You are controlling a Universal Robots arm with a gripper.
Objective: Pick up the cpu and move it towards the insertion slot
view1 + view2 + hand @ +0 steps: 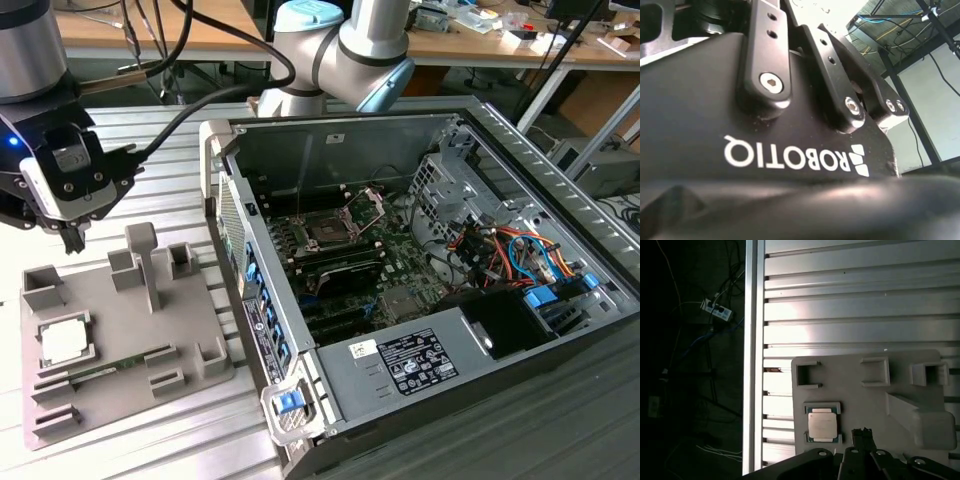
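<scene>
Cpu [62, 343] lies in its seat on the grey tray [190, 300], not yet picked up. Gripper [75, 238] hovers above the tray near the cpu, clenched on nothing. Insertion slot [328, 232], inside the computer case [400, 365], is well apart, bracket raised.

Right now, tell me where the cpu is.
The cpu lies in a recess of the grey tray, at the exterior view's left, apart from the open computer case.
</scene>
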